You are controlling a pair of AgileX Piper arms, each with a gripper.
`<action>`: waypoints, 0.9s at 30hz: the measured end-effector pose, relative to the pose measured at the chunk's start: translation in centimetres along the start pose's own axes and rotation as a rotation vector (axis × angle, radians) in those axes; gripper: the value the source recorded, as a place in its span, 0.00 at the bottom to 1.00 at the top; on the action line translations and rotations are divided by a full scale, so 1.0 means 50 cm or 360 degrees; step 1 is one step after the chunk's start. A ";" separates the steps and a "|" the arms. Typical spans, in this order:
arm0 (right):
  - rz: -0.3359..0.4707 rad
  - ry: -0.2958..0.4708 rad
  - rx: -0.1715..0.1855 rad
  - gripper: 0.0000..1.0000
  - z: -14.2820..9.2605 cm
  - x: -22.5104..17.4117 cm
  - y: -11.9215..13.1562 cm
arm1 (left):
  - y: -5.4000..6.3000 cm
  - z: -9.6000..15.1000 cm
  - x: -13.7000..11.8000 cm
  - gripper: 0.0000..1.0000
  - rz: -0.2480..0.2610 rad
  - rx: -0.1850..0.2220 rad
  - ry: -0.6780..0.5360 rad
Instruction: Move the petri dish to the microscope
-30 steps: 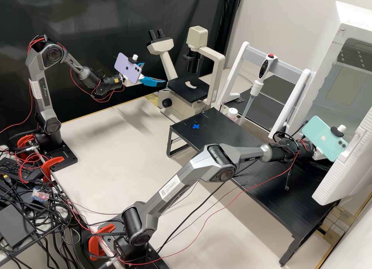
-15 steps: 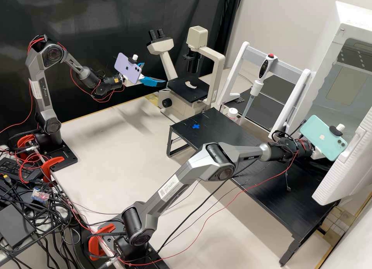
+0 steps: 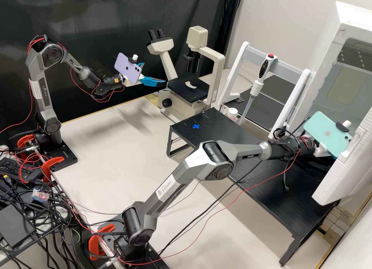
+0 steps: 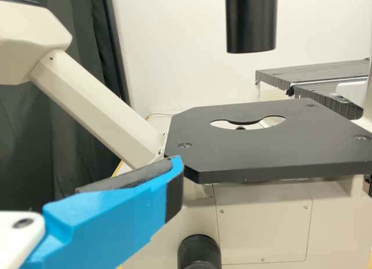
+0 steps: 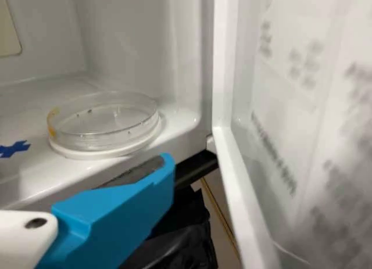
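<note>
None of the move looks done: the dish [image 5: 104,122] sits inside the cabinet [image 3: 329,44], the right gripper [image 5: 152,171] spread near its opening, the left gripper [image 3: 154,73] (also spread) well apart from it, so grasp, carry and placing on the microscope [image 3: 188,90] remain.

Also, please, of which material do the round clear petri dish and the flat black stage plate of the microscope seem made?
The round clear petri dish looks like smooth, glossy plastic, possibly glass: it is see-through with bright highlights. The flat black stage plate is probably coated metal, judging by its matt, even surface, crisp edges and the screws set in it.
</note>
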 end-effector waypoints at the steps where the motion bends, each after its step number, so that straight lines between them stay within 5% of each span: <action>1: 0.0004 0.0002 0.0000 1.00 -0.001 -0.001 0.003 | 0.000 0.000 0.000 1.00 0.0000 0.0000 0.0000; 17: 0.0089 0.0096 -0.0010 1.00 -0.029 0.014 0.028 | 0.000 0.000 0.000 1.00 0.0000 0.0000 0.0000; 23: 0.0130 0.0129 -0.0111 1.00 -0.034 0.030 0.031 | 0.000 0.000 0.000 1.00 0.0000 0.0000 0.0000; 27: 0.0132 0.0160 -0.0104 1.00 -0.041 0.043 0.016 | 0.000 0.000 0.000 1.00 0.0000 0.0000 0.0000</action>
